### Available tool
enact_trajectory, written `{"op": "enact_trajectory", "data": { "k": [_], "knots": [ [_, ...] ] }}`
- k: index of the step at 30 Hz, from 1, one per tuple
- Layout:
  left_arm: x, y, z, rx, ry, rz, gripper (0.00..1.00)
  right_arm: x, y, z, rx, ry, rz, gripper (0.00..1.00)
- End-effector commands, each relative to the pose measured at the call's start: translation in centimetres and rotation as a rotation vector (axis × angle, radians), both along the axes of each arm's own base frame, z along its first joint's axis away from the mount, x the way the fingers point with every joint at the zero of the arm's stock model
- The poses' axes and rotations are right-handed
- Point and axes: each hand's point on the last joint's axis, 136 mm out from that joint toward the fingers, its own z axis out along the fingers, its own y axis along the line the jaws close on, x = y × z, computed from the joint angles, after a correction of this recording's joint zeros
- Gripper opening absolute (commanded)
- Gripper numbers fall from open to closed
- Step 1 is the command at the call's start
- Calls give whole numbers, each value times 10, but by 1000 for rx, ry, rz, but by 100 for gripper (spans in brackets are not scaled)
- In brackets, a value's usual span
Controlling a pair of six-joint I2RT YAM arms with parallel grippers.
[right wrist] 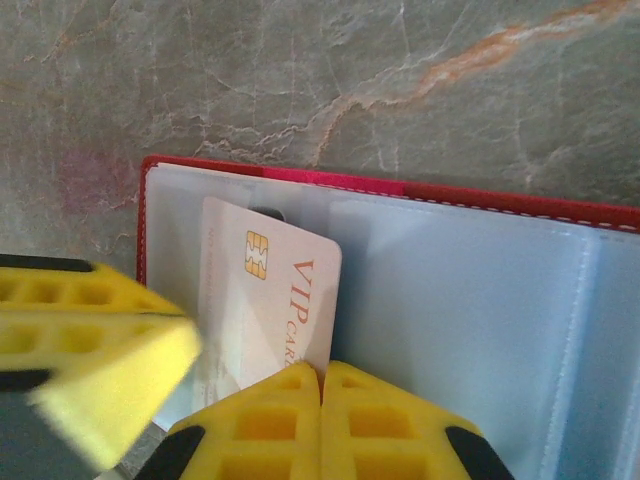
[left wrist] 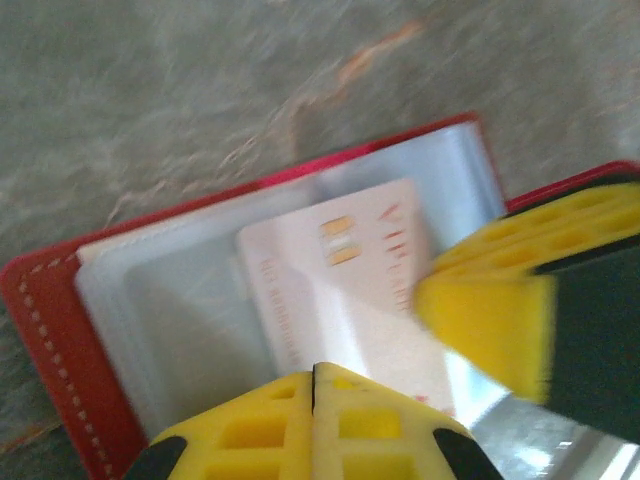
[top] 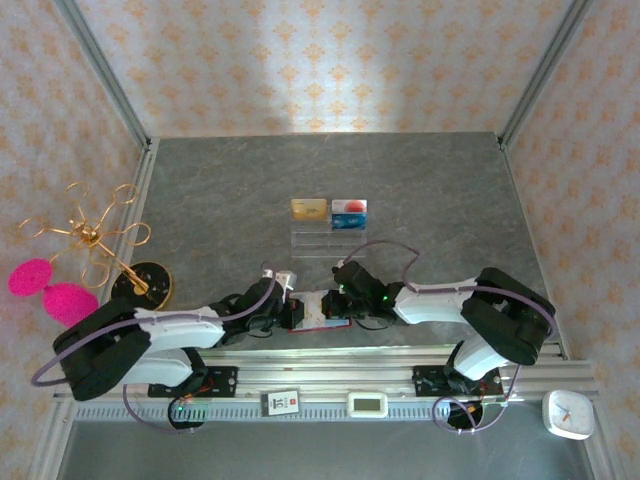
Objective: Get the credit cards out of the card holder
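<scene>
The red card holder (top: 318, 310) lies open on the table between my two grippers, its clear sleeves (right wrist: 470, 300) facing up. A white VIP credit card (right wrist: 265, 290) with a gold chip sticks partly out of one sleeve; it is also in the left wrist view (left wrist: 330, 290). My right gripper (right wrist: 322, 368) is shut, and the card's near edge runs into the seam between its fingers. My left gripper (left wrist: 315, 365) is shut too, with its tips over the holder by the card's other end and nothing visible between them. Each gripper's yellow finger (left wrist: 490, 320) shows in the other's view.
Behind the holder stands a clear acrylic stand (top: 328, 235) with a gold card (top: 309, 209) and a blue, white and red card (top: 349, 211). At the left are a gold wire ornament (top: 100, 240) and pink pads (top: 50, 290). A white clock (top: 568, 413) sits front right.
</scene>
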Motion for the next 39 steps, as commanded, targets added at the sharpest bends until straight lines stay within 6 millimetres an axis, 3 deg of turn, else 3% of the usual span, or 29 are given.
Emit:
{"op": "enact_trajectory", "data": {
  "k": [1, 2, 7, 10, 12, 15, 19, 21, 25, 28, 32, 34, 37, 39],
  "knots": [
    [-3, 3, -15, 37, 23, -8, 0, -5, -3, -8, -10, 11, 7, 0],
    [-5, 5, -19, 52, 33, -11, 0, -6, -2, -8, -4, 13, 13, 0],
    [-11, 5, -29, 64, 66, -31, 0, -10, 9, -6, 51, 28, 57, 19],
    [-14, 5, -32, 68, 78, -40, 0, -11, 14, -6, 70, 36, 70, 19],
    [-16, 6, -35, 75, 87, -45, 0, -9, 12, -8, 62, 36, 56, 11],
    [-16, 10, -34, 79, 82, -32, 0, 1, -11, -12, 10, 25, -24, 0],
    [-13, 16, -30, 72, 65, -13, 0, 12, -47, -5, -59, -37, -107, 0],
    [-11, 14, -27, 65, 60, -17, 0, 17, -58, 7, -95, -92, -119, 0],
    [3, 4, -5, 36, 11, -16, 0, 35, -55, 64, -73, -275, -82, 0],
    [20, -6, 35, -30, -77, 6, 20, 55, -54, 119, -82, -448, -40, 0],
    [34, -8, 83, -72, -172, 31, 47, 85, -49, 177, -92, -647, 32, 0],
    [37, -1, 100, -72, -203, 55, 58, 99, -44, 199, -116, -735, 93, 0],
    [39, 13, 118, -66, -237, 98, 69, 116, -33, 215, -117, -804, 203, 0],
    [41, 22, 130, -64, -268, 125, 96, 126, -26, 222, -111, -845, 267, 0]
  ]
}}
